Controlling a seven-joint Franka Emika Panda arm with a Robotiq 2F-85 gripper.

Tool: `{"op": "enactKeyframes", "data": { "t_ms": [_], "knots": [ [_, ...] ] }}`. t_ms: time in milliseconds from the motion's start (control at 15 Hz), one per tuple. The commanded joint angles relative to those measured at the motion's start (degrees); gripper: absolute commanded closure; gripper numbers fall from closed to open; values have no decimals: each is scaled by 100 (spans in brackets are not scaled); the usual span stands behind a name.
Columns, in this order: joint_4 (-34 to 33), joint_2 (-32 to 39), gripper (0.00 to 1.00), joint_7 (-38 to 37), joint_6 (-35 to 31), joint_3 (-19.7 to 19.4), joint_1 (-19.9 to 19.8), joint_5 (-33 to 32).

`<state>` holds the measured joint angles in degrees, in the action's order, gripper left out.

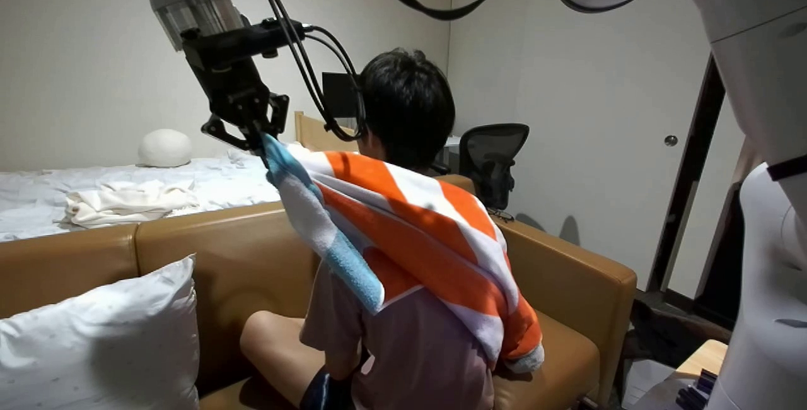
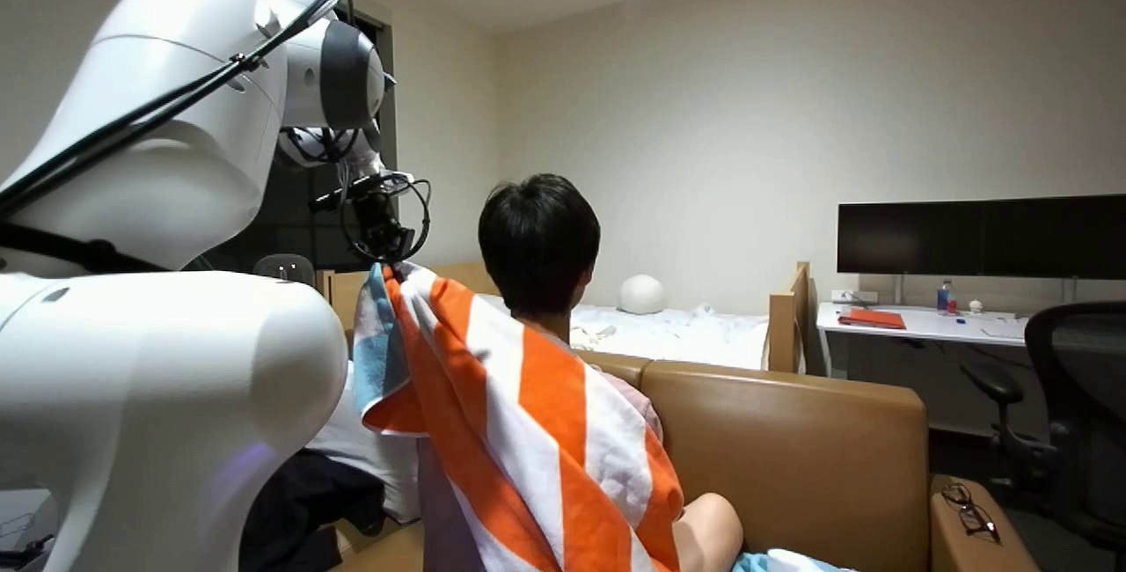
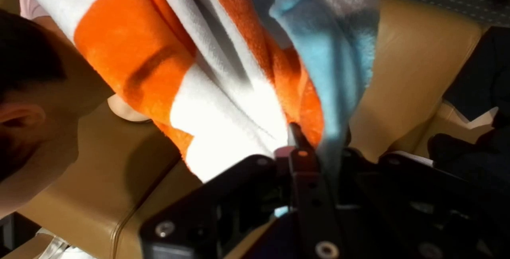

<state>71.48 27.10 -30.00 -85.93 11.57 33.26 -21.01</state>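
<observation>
A towel (image 1: 410,208) with orange and white stripes, blue and white on its reverse, drapes over the back and one arm of a seated person (image 1: 406,107). One upper corner is pulled up and away from the shoulder, and my gripper (image 1: 261,146) is shut on it. In an exterior view the gripper (image 2: 393,266) is beside the person's head at about neck height. In the wrist view the towel (image 3: 135,55) bunches into folds that run between the fingers (image 3: 299,139); the blue reverse hides part of the far finger. The person's head (image 3: 28,55) shows at the left edge there.
The person sits on a brown leather sofa (image 1: 220,258) with a white pillow (image 1: 120,334) alongside. Behind its backrest is a bed (image 1: 38,199). Eyeglasses (image 2: 972,515) lie on the sofa's armrest. A desk (image 2: 932,326) and an office chair (image 2: 1082,361) are at the right.
</observation>
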Motion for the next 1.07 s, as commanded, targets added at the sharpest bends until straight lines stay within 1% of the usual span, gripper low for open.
{"op": "enactKeyframes", "data": {
  "t_ms": [0,467,1000],
  "knots": [
    [-7,-6,98,-555,-73,-64,30,39],
    [-66,27,98,-1530,163,-69,25,233],
    [-67,45,98,-2821,89,-81,-2,673]
  ]
}}
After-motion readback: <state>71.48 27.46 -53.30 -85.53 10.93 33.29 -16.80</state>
